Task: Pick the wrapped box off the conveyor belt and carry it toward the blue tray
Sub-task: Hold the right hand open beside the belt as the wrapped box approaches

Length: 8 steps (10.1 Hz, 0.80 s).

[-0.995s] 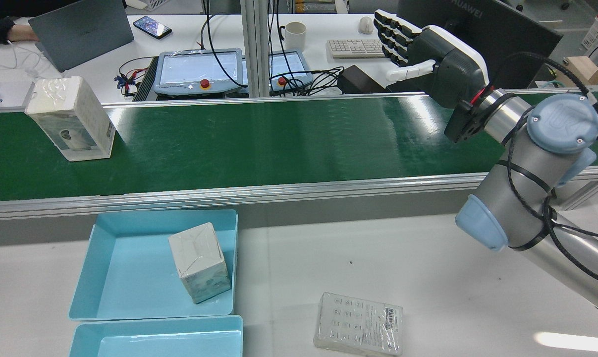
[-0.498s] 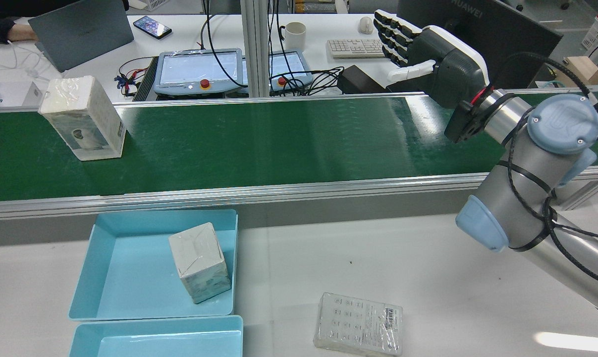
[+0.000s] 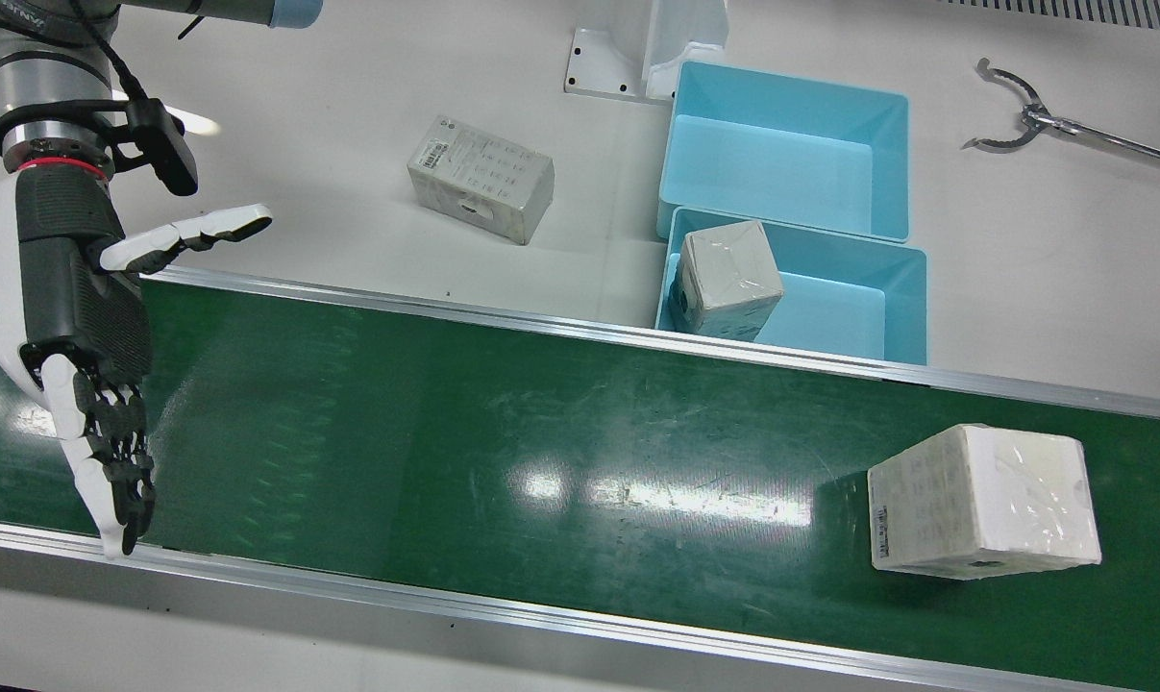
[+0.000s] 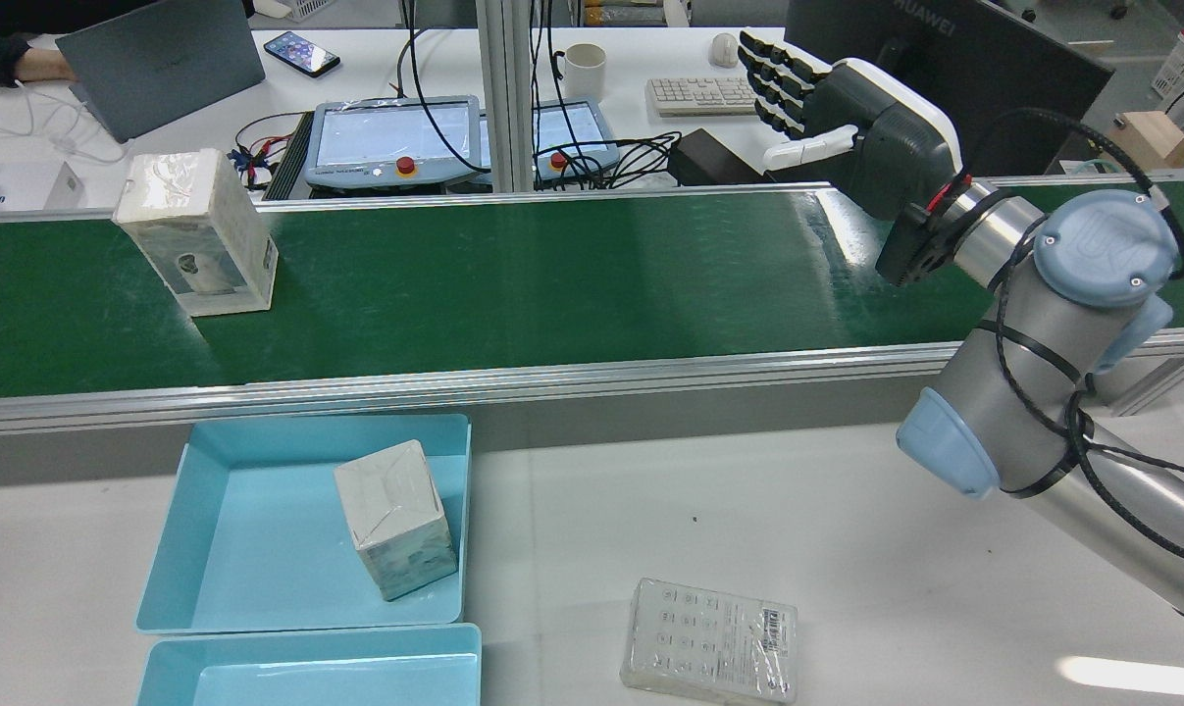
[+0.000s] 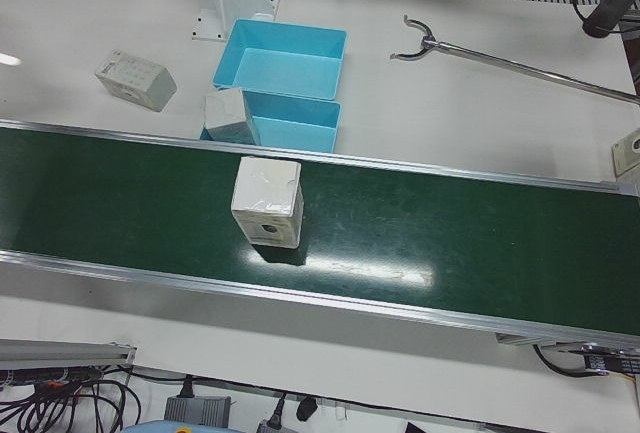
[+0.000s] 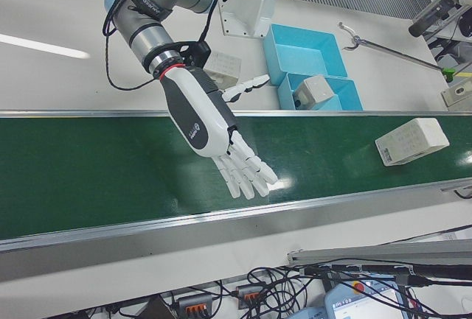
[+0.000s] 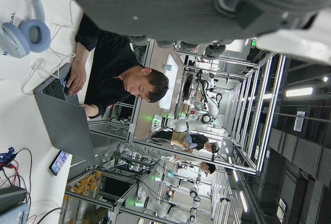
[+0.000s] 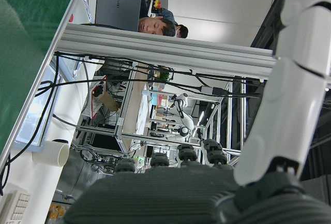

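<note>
The wrapped white box (image 4: 194, 230) stands upright on the green conveyor belt (image 4: 552, 284), at the left end in the rear view; it also shows in the front view (image 3: 983, 500) and the left-front view (image 5: 267, 201). My right hand (image 4: 847, 118) hovers open above the belt's opposite end, fingers spread and straight, far from the box (image 6: 411, 141); it holds nothing (image 3: 80, 327). The blue tray (image 4: 238, 549) sits just below the belt's near rail. My left hand (image 7: 196, 1) shows only as its dark palm in its own view, with nothing in it.
Another wrapped box (image 4: 395, 520) lies tilted inside the blue tray, and a second blue tray (image 4: 307, 667) adjoins it. A flat wrapped box (image 4: 709, 637) lies on the white table. A metal grabber tool (image 3: 1022, 115) rests beyond the trays. Desks with a laptop and monitors stand past the belt.
The wrapped box has travelled to the right along the belt in the rear view. My right hand has lowered slightly and stays open.
</note>
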Tool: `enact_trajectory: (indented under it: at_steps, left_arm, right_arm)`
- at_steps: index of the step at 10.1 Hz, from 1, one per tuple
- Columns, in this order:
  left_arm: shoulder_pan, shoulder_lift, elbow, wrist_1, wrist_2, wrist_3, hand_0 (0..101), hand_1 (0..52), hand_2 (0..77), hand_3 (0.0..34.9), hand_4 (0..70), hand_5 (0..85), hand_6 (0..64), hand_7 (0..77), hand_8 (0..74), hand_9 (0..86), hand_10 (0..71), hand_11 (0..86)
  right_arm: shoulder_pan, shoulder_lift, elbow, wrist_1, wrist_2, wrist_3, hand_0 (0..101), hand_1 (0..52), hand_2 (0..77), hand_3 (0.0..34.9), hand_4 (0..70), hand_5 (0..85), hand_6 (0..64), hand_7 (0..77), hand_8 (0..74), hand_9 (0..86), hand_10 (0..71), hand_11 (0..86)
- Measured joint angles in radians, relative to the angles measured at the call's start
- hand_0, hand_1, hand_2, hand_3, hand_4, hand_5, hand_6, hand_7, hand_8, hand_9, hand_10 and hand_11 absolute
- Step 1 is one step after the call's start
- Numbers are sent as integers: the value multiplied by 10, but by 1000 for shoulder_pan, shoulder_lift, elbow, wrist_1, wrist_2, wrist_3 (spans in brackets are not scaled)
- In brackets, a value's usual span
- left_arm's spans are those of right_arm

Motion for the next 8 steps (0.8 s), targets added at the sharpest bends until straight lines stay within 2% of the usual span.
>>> enact_trajectory:
  at_steps: [3, 8]
  left_arm:
    - [0, 0, 0, 0, 0, 0, 0, 0, 5, 0, 0, 11, 0, 0, 0, 0, 0, 0]
    - [0, 0, 0, 0, 0, 0, 0, 0, 11, 0, 0, 11, 0, 0, 0, 0, 0, 0]
  right_arm:
    - [-5, 9, -20, 1, 5, 6, 426, 93, 82, 92, 5, 71, 0, 5, 16, 16, 5, 16]
    - [-7, 11, -23, 2, 5, 8, 420, 82, 82, 81, 5, 71, 0, 5, 22, 16, 5, 16]
